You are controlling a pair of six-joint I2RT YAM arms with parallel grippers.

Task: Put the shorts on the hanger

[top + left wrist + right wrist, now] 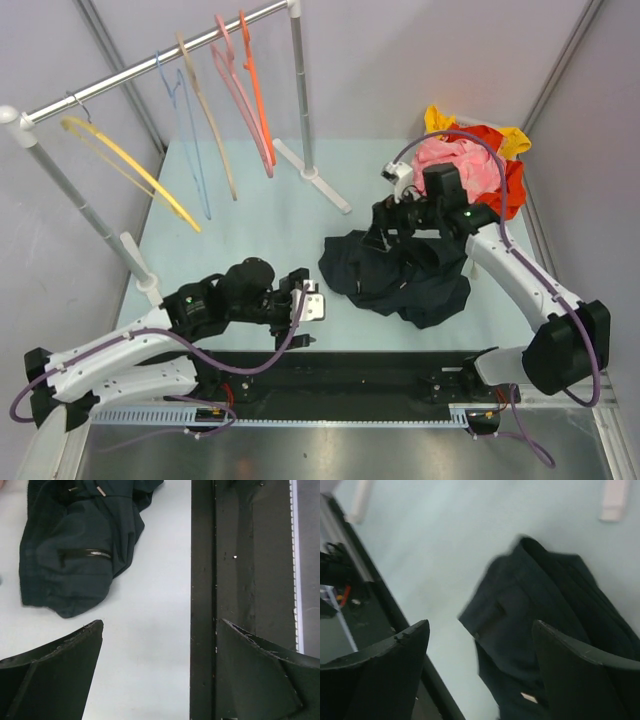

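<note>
The dark shorts (pixel 400 275) lie crumpled on the table right of centre; they also show in the left wrist view (pixel 75 555) and the right wrist view (pixel 535 625). The pale-pink hanger (pixel 238 95) hangs on the rail at the back, between a beige hanger and an orange one. My right gripper (pixel 378 238) hovers over the shorts' far left edge, jaws open and empty (pixel 480 630). My left gripper (pixel 310 300) hovers open and empty above the table left of the shorts, near the black front strip (pixel 160 625).
A clothes rail (pixel 160 60) on white feet holds yellow (pixel 130 165), blue (pixel 190 130), beige (pixel 205 110) and orange (pixel 255 85) hangers. A pile of pink (pixel 450 160) and red-orange (pixel 495 150) garments lies at the back right. A black strip (pixel 350 375) runs along the near edge.
</note>
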